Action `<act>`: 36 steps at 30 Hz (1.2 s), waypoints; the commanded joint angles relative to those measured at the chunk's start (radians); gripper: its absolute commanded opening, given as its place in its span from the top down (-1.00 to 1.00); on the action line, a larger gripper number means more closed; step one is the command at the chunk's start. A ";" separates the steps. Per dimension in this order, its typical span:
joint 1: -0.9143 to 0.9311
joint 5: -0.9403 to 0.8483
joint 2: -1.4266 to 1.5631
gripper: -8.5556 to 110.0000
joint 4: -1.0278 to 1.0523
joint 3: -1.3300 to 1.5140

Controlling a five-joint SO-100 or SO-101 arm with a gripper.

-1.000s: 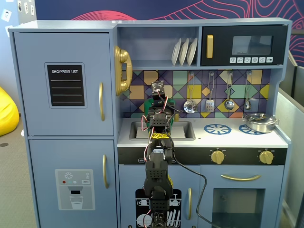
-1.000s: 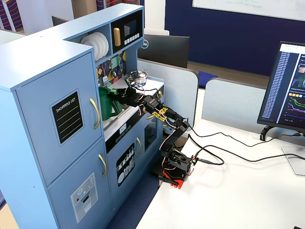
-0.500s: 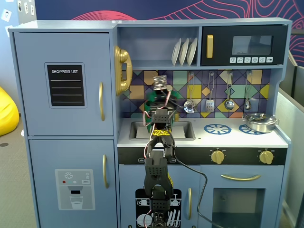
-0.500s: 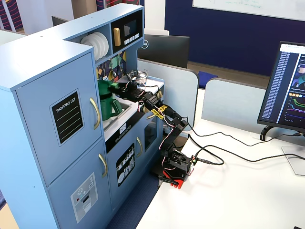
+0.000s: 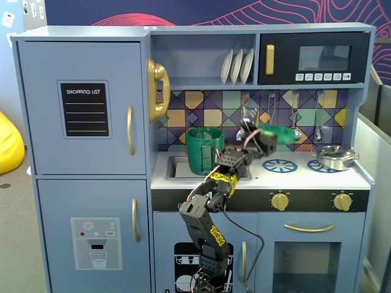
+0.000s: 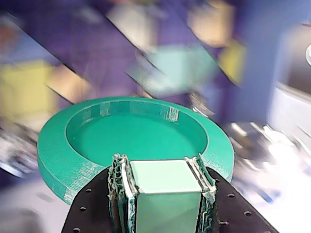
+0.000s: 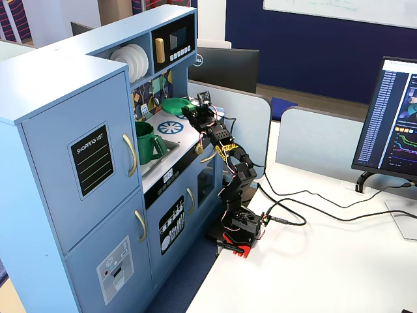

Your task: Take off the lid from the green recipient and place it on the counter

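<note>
Lid [image 6: 136,138] clamped by its tab in my gripper [image 6: 163,177], held in air over the counter [image 5: 293,177], well apart from open green recipient [image 5: 204,151]

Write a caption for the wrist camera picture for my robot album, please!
The gripper holds the round green lid by its tab, lifted in front of a blurry colourful kitchen wall.

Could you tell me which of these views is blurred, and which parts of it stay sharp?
Wrist view: the background is smeared by motion blur, while the lid and the gripper clamping its tab stay fairly sharp. Both fixed views are sharp and evenly lit, with the lid held above the counter.
</note>
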 commanded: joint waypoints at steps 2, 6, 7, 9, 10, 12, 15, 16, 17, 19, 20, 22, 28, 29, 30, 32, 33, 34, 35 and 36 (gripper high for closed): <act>0.032 -0.006 0.061 0.86 -0.196 0.173; 0.028 -0.031 0.031 0.86 -0.301 0.281; 0.028 -0.035 0.018 0.86 -0.319 0.296; 0.025 -0.040 -0.003 0.86 -0.348 0.318; 0.023 -0.041 -0.015 0.86 -0.364 0.324; 0.023 -0.049 -0.043 0.86 -0.377 0.322; 0.021 -0.055 -0.078 0.86 -0.399 0.314; 0.021 -0.058 -0.087 0.86 -0.400 0.310; 0.020 -0.061 -0.095 0.86 -0.402 0.307; 0.020 -0.064 -0.114 0.86 -0.414 0.304; 0.020 -0.066 -0.120 0.86 -0.416 0.302; 0.020 -0.072 -0.132 0.86 -0.419 0.302; 0.018 -0.094 -0.150 0.86 -0.431 0.314; 0.018 -0.095 -0.152 0.85 -0.431 0.313; 0.018 -0.072 -0.153 0.74 -0.437 0.311; 0.015 -0.021 -0.149 0.57 -0.446 0.307; 0.015 -0.011 -0.149 0.52 -0.451 0.301; 0.014 -0.002 -0.147 0.48 -0.453 0.296; 0.012 0.003 -0.146 0.45 -0.454 0.290; 0.012 0.006 -0.141 0.43 -0.456 0.285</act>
